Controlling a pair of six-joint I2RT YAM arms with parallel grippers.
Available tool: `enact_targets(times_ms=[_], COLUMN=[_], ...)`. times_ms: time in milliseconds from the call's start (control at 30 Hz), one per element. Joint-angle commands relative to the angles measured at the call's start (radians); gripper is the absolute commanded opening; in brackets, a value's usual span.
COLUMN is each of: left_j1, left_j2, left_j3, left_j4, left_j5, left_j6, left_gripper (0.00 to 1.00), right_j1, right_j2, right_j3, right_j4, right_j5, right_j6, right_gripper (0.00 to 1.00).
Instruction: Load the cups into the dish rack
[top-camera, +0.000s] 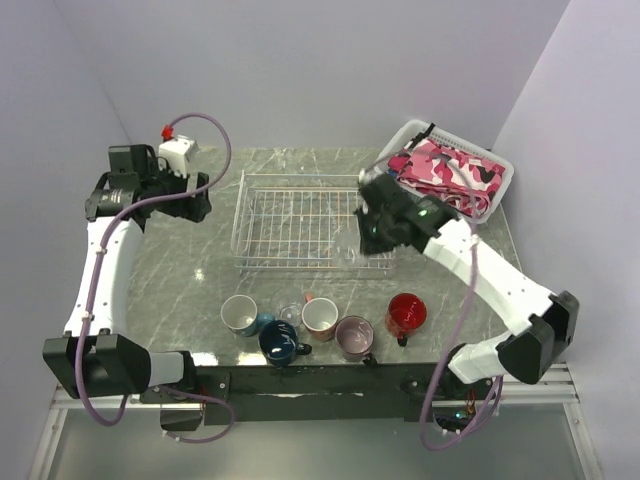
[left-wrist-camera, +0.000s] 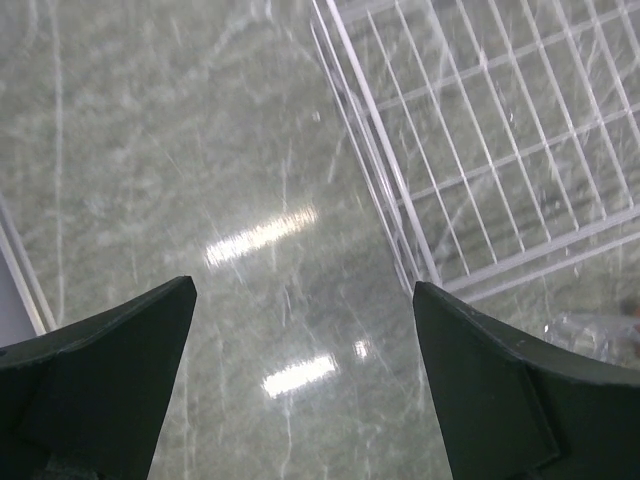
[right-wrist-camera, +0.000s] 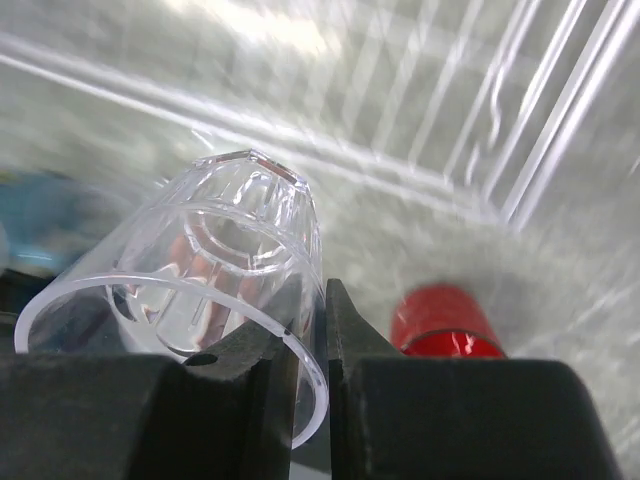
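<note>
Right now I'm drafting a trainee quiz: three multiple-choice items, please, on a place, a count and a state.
1. Where is the red mug? A in the dish rack; B on the table; C in the cloth basket.
2. How many handled mugs are out? A five; B three; C seven.
3. The right pincer is: A open; B shut on a mug; C shut on a clear glass.
Answers: 1 B, it stands before the dish rack; 2 A, five in the front row; 3 C, it pinches the glass's rim.
</note>
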Motion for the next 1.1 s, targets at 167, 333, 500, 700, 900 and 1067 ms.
enact_targets(times_ms=[167,333,500,700,900,1067], left_j1=[0.012,0.014,0.014,0.009,-0.040,-0.060], left_j2=[0.108,0.267,0.389,0.332,0.298,0.291], left_j3=[0.282,0.492,0.616,0.425,0.365,0.307], left_j4=[0.179,0.199,0.303,0.591,0.578,0.651], left_j5=[0.252,0.537,0.764,0.815,0.795,0.778], left_j6=[-0.203,-0.438,-0.720,-0.929,-0.921,-0.983], left_gripper=[0.96,0.96,0.96,0.96,0.96,0.96], right_j1=[-0.012,-0.148,-0.297,-0.327,-0.313,-0.259], right_j2=[0.028,0.125,0.139,0.254,0.459,0.547], right_j3=[0.533,0.679,0.426,0.242,0.285,0.383], right_j4=[-0.124,0.029,0.583,1.257,1.742,1.648], right_j5=[-0.067,-0.372,-0.834,-1.009,-1.007,-1.027], right_j6=[-0.042,0.031,0.378,0.902,1.314,1.287], right_gripper=[0.00,0.00,0.00,0.00,0.00,0.00])
